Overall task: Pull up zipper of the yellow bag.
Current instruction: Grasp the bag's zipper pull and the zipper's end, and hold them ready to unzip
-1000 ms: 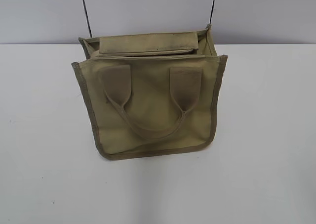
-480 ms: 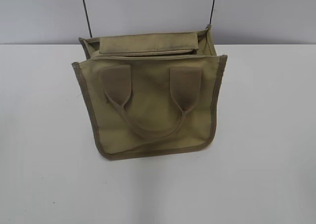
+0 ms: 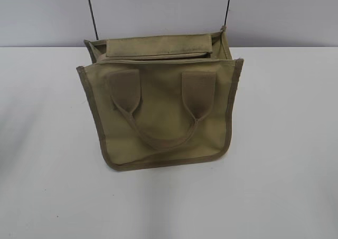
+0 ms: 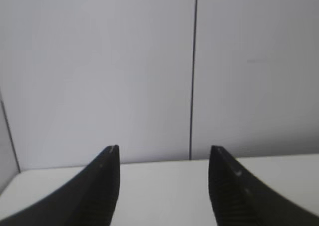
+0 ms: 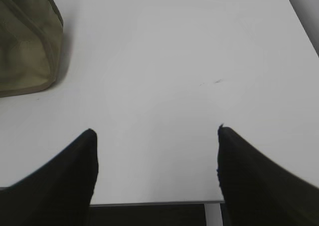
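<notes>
- Yellow bag: sits on white table, centre of ext. view, slightly toward 12 o'clock; front panel faces cam.; darker trim along side and bottom edges.
- Handle straps: two wide tabs on front panel; looped handle hangs between them toward 6 o'clock.
- Top flap: lies across bag mouth at 12 o'clock of bag; zipper teeth and pull too small to make out in ext. view.
- Left gripper: jaws spread apart, nothing between; faces grey wall and table edge; bag not in this view.
- Right gripper: jaws spread apart, nothing between; bare table beneath; bag corner at 10 o'clock of view, well apart from fingers.
- Neither gripper visible in ext. view.
</notes>
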